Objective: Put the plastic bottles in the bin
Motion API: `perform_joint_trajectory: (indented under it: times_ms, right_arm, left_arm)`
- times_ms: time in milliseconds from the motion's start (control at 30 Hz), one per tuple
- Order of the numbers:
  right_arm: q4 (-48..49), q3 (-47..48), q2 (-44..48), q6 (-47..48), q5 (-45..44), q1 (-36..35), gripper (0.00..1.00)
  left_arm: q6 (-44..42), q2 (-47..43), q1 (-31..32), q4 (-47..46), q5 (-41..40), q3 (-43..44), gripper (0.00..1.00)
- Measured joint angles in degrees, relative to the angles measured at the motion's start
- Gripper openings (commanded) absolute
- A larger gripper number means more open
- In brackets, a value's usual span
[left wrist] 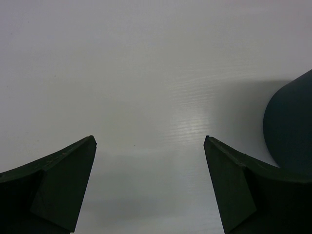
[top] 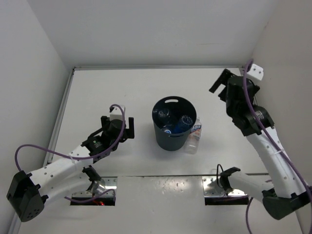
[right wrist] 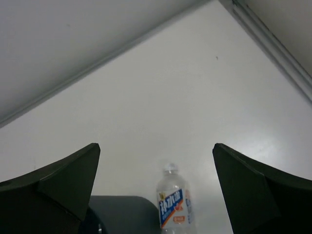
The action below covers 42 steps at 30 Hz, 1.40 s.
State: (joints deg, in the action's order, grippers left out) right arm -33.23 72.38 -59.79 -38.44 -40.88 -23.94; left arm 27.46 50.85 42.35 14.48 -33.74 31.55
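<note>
Bottle (top: pixel 194 136) lying on table (top: pixel 122 87) just beside bin (top: pixel 168 141); more bottles (top: pixel 181 124) inside. Left fingers (left wrist: pixel 58 180), right fingers (right wrist: pixel 253 195) wide, empty.

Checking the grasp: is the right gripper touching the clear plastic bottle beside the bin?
Apart. Top view shows bare white table between right gripper and clear plastic bottle.

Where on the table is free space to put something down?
Free: the wide strip between the bin and the back wall; the patch left of the bin, below the open left claw. Crowded: the bin's right side, where a bottle lies close.
</note>
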Motion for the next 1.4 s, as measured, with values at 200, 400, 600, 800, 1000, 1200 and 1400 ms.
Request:
perform_joint_trajectory:
  times_ms: [200, 400, 600, 800, 1000, 1200, 1400]
  right_arm:
    - [-1.49, -15.04, -0.42, -6.82, 34.38, 29.81, 1.0]
    - [-3.28, -24.06, -6.64, -8.09, 48.24, 30.34, 1.0]
    - [0.11, -24.59, -13.53, -8.13, 51.47, 20.33, 1.0]
    - [1.55, -25.09, -20.94, -8.41, 50.8, 15.47, 1.0]
    - [1.29, -25.07, -28.15, -8.59, 47.3, 12.13, 0.96]
    - [-0.48, -24.13, -34.75, -8.44, 46.86, 11.37, 0.8]
    - [-3.23, -21.11, -32.35, -8.04, 45.77, 14.36, 0.69]
  left_arm:
    - [0.0, 0.04, 0.02, 0.0, 0.07, 0.0, 0.99]
    - [-0.2, 0.04, 0.04, 0.0, 0.09, -0.09, 0.99]
    - [-0.26, 0.04, 0.07, 0.0, 0.11, -0.35, 0.99]
    - [-0.26, 0.04, 0.07, 0.0, 0.11, -0.35, 0.99]
    - [-0.26, 0.04, 0.07, 0.0, 0.11, -0.35, 0.99]
    - [-0.26, 0.04, 0.07, 0.0, 0.04, -0.35, 0.99]
    - [-0.26, 0.04, 0.07, 0.0, 0.04, -0.35, 0.99]
